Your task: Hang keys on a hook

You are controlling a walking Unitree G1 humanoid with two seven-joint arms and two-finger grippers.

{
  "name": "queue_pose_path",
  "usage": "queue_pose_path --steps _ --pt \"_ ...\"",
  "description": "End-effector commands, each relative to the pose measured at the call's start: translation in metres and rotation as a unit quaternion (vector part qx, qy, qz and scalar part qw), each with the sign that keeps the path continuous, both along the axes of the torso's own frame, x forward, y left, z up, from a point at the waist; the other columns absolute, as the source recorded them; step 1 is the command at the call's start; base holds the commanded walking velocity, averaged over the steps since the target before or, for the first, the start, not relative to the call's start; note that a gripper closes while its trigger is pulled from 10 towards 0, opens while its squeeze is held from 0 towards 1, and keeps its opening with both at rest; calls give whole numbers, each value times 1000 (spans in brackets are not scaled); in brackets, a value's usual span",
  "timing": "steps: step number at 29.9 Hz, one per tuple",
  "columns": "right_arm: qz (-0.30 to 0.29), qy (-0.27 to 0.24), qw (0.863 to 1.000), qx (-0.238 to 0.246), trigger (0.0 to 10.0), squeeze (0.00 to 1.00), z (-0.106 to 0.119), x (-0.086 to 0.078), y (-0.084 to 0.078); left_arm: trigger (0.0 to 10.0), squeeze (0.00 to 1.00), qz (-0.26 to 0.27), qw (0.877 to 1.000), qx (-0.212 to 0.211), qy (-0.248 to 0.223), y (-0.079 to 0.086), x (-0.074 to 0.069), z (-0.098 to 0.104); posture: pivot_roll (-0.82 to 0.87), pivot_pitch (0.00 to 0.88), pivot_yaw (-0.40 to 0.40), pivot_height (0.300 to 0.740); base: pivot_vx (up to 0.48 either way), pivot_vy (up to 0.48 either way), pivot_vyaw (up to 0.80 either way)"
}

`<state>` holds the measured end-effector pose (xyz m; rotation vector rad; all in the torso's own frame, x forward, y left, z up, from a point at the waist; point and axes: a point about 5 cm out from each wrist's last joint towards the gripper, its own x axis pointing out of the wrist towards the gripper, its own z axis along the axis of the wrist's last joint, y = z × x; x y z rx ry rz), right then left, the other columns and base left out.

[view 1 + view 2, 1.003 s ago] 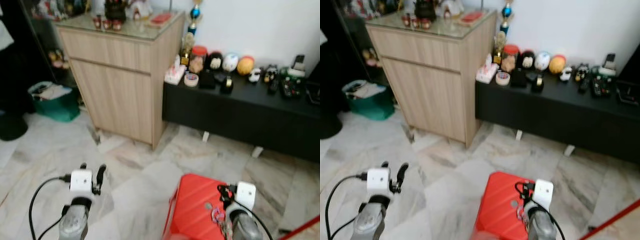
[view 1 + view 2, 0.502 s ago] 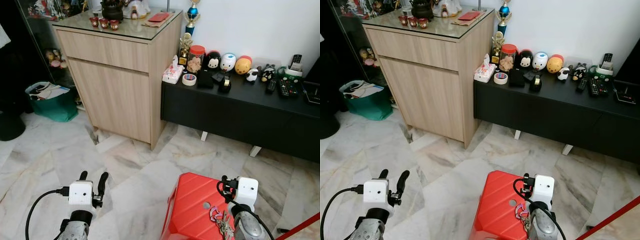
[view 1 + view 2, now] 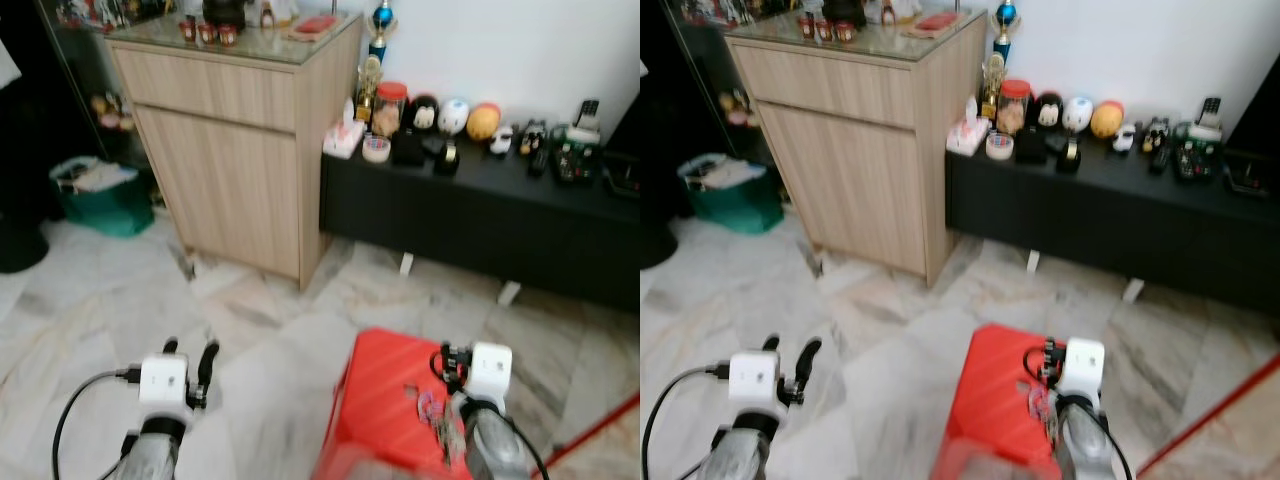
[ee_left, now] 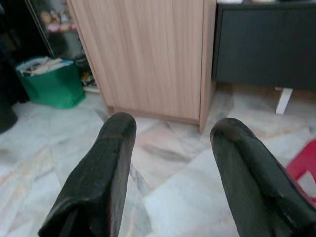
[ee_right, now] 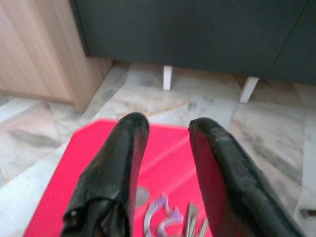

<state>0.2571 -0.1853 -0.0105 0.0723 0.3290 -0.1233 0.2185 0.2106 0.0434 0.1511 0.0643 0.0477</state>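
Nearest, right gripper (image 5: 165, 148): two long matte-black fingers with a rubbery, slightly creased skin, parted with a clear gap and holding nothing, poised over the red stool (image 3: 385, 400). Keys (image 5: 173, 219): a small bunch of pale metal blades with a curled, lilac-tinted ring or charm, lying flat on the stool's top just beneath and between those fingers; finer detail is too blurred to read. Stool: glossy red plastic, squarish, ribbed with diagonal grooves, one small round hole near the keys.

Left gripper (image 4: 170, 163): same black fingers, spread wide and empty, held well above bare floor (image 3: 250, 330) to the stool's left. Floor: polished marble tiles, grey-white with brown veining.

Beyond, wooden cabinet (image 3: 240, 150): light oak-grain laminate, boxy, glass-topped, with small ornaments on it. Green bag (image 3: 105, 200) stands beside it on the floor. Low black sideboard (image 3: 480, 215) on white feet adjoins the cabinet, carrying a row of rounded figurines, jars and remote controls against a white wall (image 3: 520, 50).
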Motion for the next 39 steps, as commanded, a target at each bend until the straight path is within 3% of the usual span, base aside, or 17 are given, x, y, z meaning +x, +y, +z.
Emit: queue_pose_path --steps 1,34,39 --pt "0 1 1000 3 10000 0 2 3 1 10000 0 0 1000 -9 8 -1 0 -1 49 0 -51 629 0 0 0" --pt "40 5 999 33 10000 0 5 14 15 10000 0 -3 1000 -22 19 -9 10 -4 45 0 -59 629 0 0 0" --pt "52 3 999 14 10000 0 6 14 16 10000 0 -3 1000 -23 19 -9 11 -4 45 0 -58 629 0 0 0"
